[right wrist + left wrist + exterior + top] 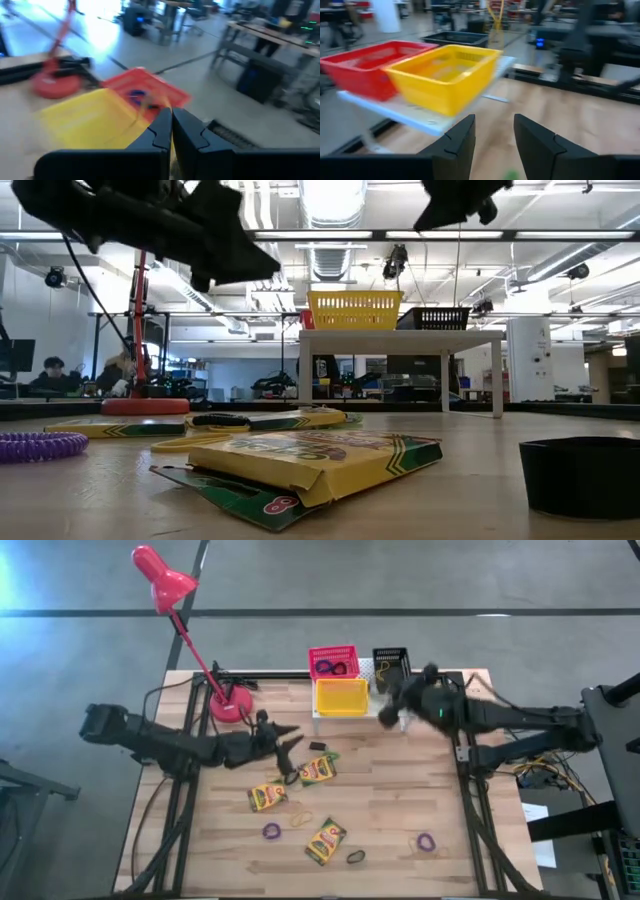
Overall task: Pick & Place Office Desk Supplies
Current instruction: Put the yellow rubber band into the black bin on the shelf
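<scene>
Open-plan lab: workbenches (400, 345), ceiling strip lights (330, 200).

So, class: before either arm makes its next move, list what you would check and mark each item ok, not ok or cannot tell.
1. Left hand open, nothing between fingers: ok.
2. Right hand shut: ok; holding something: cannot tell.
3. Yellow basket on the white shelf, upright: ok.
4. Pink-red basket already holds loops: ok.
5. Crayon boxes all put away: not ok, three lie on the table.
6. Loops cleared: not ok, a purple loop remains.
</scene>
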Motion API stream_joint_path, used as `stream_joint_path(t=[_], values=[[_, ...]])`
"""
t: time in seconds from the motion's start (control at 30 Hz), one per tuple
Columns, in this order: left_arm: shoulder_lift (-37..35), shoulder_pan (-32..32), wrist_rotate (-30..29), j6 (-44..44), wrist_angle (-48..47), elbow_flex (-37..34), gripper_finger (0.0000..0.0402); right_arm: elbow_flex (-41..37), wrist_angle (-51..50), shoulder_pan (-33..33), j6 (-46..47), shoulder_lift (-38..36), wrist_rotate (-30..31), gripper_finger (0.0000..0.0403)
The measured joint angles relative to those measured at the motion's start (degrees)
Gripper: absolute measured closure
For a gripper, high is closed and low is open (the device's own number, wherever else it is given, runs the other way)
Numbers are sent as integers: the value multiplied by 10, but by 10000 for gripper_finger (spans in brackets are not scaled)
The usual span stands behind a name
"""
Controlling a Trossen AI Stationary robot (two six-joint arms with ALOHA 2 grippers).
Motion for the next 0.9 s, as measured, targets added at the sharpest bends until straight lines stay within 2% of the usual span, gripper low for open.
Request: stream_joint_path(t=[0.2, 0.27, 0.37, 0.5, 0.7, 0.9], values=[[-1, 67, 7, 0, 0, 0, 262, 24, 5, -208, -42, 19, -182, 394], [-1, 81, 20, 0, 0, 0, 262, 28, 4, -259, -45, 36, -219, 394], [-1, 99, 47, 0, 0, 0, 262, 33, 5, -313, -43, 62, -245, 394], [-1, 113, 79, 0, -3, 0, 261, 34, 0, -342, -40, 99, -274, 394], [-1, 115, 83, 0, -23, 0, 261, 35, -27, -336, -22, 128, -331, 394], [-1, 115, 116, -2, -29, 0, 261, 55, -82, -332, -11, 124, -332, 394]])
